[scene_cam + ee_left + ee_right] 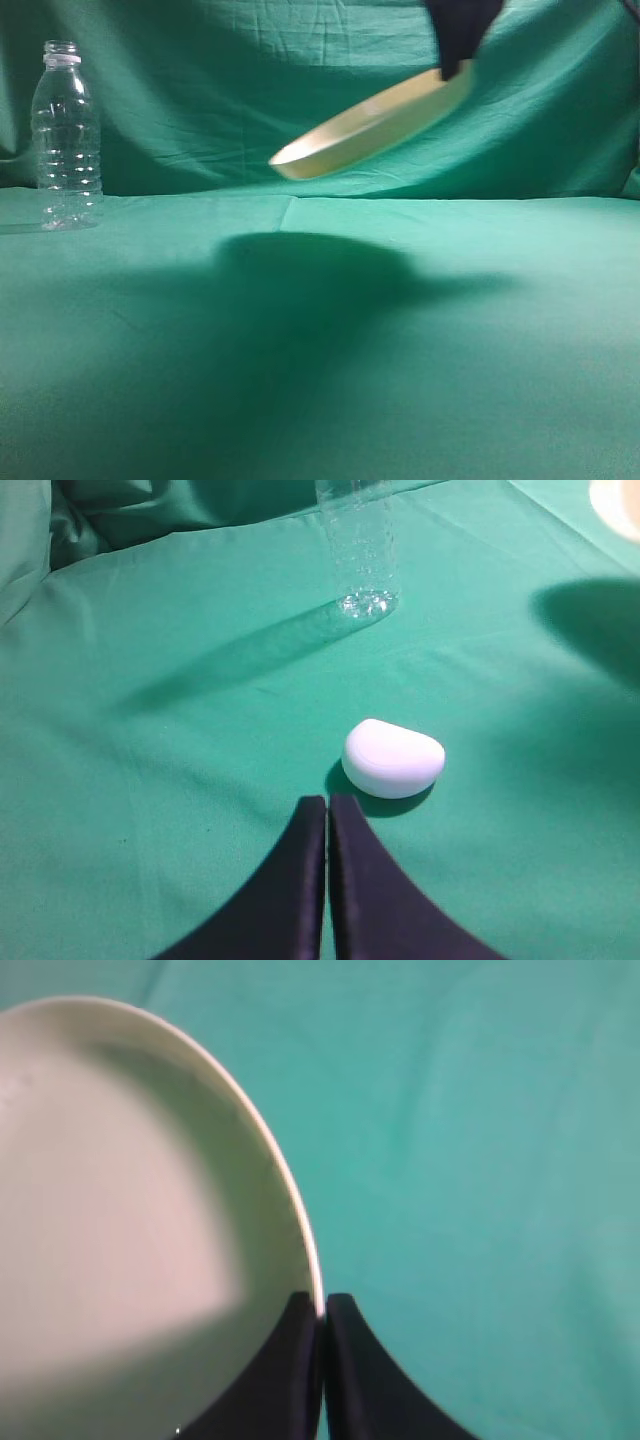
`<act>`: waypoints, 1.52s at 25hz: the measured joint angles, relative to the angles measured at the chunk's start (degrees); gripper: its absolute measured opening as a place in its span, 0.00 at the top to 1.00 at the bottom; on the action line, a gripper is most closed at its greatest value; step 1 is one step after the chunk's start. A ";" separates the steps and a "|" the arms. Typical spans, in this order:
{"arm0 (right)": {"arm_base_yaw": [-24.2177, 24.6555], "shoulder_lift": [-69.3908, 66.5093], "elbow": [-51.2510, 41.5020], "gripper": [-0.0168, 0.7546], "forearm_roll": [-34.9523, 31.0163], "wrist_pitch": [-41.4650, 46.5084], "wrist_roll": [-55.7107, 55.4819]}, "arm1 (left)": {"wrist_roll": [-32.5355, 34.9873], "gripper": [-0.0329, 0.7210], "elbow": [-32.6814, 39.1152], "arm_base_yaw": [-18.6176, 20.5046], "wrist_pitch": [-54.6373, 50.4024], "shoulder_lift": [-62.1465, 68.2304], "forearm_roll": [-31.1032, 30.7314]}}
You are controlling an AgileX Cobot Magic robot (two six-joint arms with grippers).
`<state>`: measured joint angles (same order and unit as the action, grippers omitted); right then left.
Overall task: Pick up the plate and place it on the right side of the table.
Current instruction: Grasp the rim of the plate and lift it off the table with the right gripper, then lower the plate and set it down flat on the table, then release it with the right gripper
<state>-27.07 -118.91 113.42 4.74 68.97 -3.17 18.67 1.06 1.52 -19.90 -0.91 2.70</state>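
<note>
The cream-yellow plate [375, 125] hangs tilted in the air above the teal table [320, 350], its left edge lower. My right gripper [457, 68] is shut on its upper right rim. In the right wrist view the plate [120, 1220] fills the left half, and the jaws of the right gripper [322, 1305] pinch its rim. My left gripper [327, 805] is shut and empty, low over the table [150, 800], just short of a white rounded object [393, 758]. A sliver of the plate [620, 505] shows at the top right of the left wrist view.
A clear ribbed bottle [66, 140] stands upright at the far left of the table; its base also shows in the left wrist view [362, 570]. A draped green backdrop [250, 80] hangs behind. The plate's shadow [310, 265] lies mid-table.
</note>
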 joint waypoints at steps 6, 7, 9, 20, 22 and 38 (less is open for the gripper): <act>10.74 7.96 -11.33 0.98 0.43 -0.87 0.02 | 0.00 0.96 0.00 0.00 0.00 0.00 0.00; 12.18 9.32 -14.19 0.98 0.43 -1.74 0.02 | 0.00 0.96 0.00 0.00 0.00 0.00 0.00; 15.44 12.34 -20.10 0.98 0.43 -4.13 0.02 | 0.00 0.96 0.00 0.00 0.00 0.00 0.00; 26.39 17.03 -45.88 0.98 0.32 -23.31 -1.80 | 0.00 0.96 0.00 0.00 0.00 0.00 0.00; 27.00 17.07 -48.84 0.98 0.22 -27.07 -2.03 | 0.00 0.96 0.00 0.00 0.00 0.00 0.00; 27.31 23.40 -47.29 0.45 -0.31 -24.19 -3.42 | 0.00 0.96 0.00 0.00 0.00 0.00 0.00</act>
<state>0.24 -95.51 66.13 4.43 44.78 -6.58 18.67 1.06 1.52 -19.90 -0.91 2.70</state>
